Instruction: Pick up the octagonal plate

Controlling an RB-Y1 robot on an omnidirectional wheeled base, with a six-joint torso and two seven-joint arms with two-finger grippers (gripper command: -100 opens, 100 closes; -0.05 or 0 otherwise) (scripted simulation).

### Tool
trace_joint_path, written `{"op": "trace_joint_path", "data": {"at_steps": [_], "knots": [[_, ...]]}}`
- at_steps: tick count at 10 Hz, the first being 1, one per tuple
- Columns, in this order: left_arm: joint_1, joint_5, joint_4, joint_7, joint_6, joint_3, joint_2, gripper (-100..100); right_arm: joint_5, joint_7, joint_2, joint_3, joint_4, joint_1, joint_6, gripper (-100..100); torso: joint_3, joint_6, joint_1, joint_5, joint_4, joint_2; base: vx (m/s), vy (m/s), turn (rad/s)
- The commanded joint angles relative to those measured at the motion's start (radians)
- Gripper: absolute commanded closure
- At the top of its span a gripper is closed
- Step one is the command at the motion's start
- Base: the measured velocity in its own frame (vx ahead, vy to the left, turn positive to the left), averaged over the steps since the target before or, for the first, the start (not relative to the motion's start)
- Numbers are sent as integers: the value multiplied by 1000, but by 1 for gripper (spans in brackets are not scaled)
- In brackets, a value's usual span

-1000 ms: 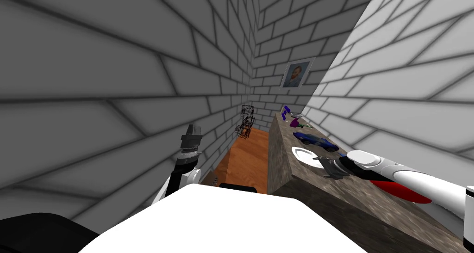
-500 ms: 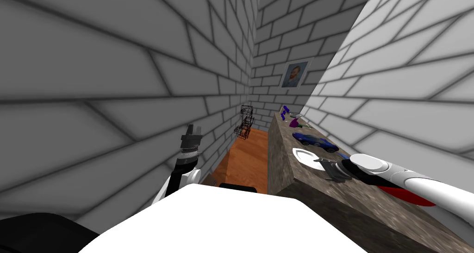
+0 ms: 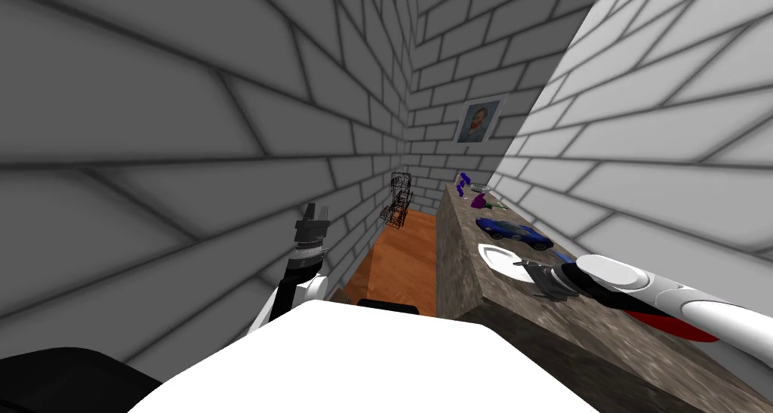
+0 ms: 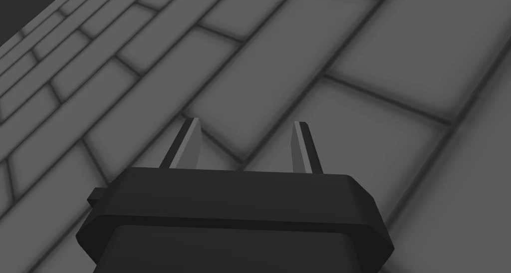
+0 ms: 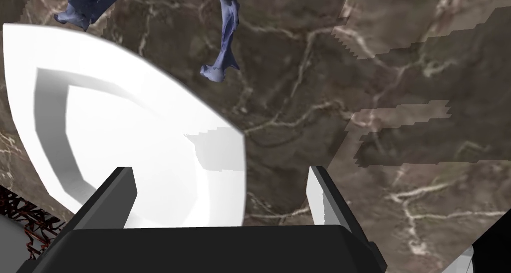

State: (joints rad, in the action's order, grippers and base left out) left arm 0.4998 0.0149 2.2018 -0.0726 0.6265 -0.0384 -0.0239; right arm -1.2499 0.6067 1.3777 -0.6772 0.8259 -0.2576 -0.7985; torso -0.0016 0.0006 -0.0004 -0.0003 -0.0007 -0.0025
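The white octagonal plate (image 3: 502, 259) lies flat on the dark marbled counter (image 3: 460, 280), near its edge. My right gripper (image 3: 532, 272) hovers at the plate's near side, open. In the right wrist view one finger (image 5: 120, 185) stands over the plate (image 5: 125, 130) and the other finger (image 5: 319, 195) over bare counter, so the plate's rim lies between them, and nothing is gripped. My left gripper (image 3: 313, 214) is raised beside the brick wall, away from the counter; in its wrist view the left gripper (image 4: 247, 128) stands open and empty.
A blue toy car (image 3: 515, 232) sits just beyond the plate, with a separate thin blue object (image 5: 224, 40) close ahead of the right fingers. Purple items (image 3: 480, 200) stand farther along. A red object (image 3: 672, 322) lies under my right forearm. A wire chair (image 3: 398, 198) stands on the wooden floor (image 3: 400, 257).
The head view has shifted slightly. My right arm has edged a little nearer and lower over the counter, the gripper staying at the plate's near side. The left arm holds still.
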Motion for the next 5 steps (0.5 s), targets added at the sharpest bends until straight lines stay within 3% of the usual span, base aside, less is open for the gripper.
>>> {"op": "trace_joint_path", "data": {"at_steps": [1, 2, 3, 4, 5], "knots": [[0, 0, 0, 0, 0, 0, 0, 0, -30, -14, 16, 50, 50, 50, 12, -100, 0, 0, 0, 0, 0, 0, 59, 11, -49], [0, 0, 0, 0, 0, 0, 0, 0, -30, -14, 16, 64, 55, 59, 12, -100, 0, 0, 0, 0, 0, 0, 44, 11, -25], [0, 0, 0, 0, 0, 0, 0, 0, -26, -13, 15, 52, 49, 50, 10, -100, 0, 0, 0, 0, 0, 1, 14, 4, -1], [0, 0, 0, 0, 0, 0, 0, 0, -27, -14, 16, 54, 51, 52, 11, 100, 1, 0, 0, 0, 0, 2, 0, 0, 0], [0, 0, 0, 0, 0, 0, 0, 0, -27, -14, 16, 54, 51, 52, 11, 100, 2, 0, 0, 0, 1, 3, -3, 2, -18]]}}
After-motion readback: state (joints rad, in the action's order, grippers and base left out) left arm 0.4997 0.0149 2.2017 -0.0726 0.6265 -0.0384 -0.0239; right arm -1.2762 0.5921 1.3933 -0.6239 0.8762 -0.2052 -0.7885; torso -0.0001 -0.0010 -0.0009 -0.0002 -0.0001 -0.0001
